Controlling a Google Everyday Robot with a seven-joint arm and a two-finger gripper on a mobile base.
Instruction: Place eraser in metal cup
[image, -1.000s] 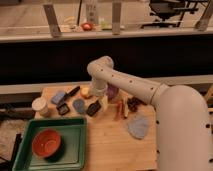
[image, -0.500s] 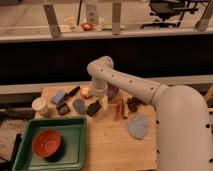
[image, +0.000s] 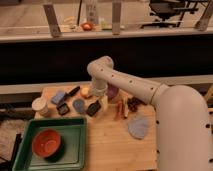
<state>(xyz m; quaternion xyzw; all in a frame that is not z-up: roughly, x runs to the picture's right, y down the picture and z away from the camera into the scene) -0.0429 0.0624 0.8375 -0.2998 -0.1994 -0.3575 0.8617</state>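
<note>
The eraser (image: 93, 108) is a small black block lying tilted on the wooden table, just right of the metal cup (image: 79, 105), a short dark cup with pale glints. My gripper (image: 99, 97) hangs from the white arm, right above and behind the eraser and close to it. The arm bends at its elbow (image: 100, 67) and covers the table behind the gripper.
A white paper cup (image: 39, 106), a pale blue block (image: 58, 97) and a black squarish piece (image: 63, 108) lie at the left. A purple bowl (image: 113, 91) stands beside the gripper. A green tray (image: 30, 150) holds a red bowl (image: 47, 143). A grey cloth (image: 138, 126) lies at the right.
</note>
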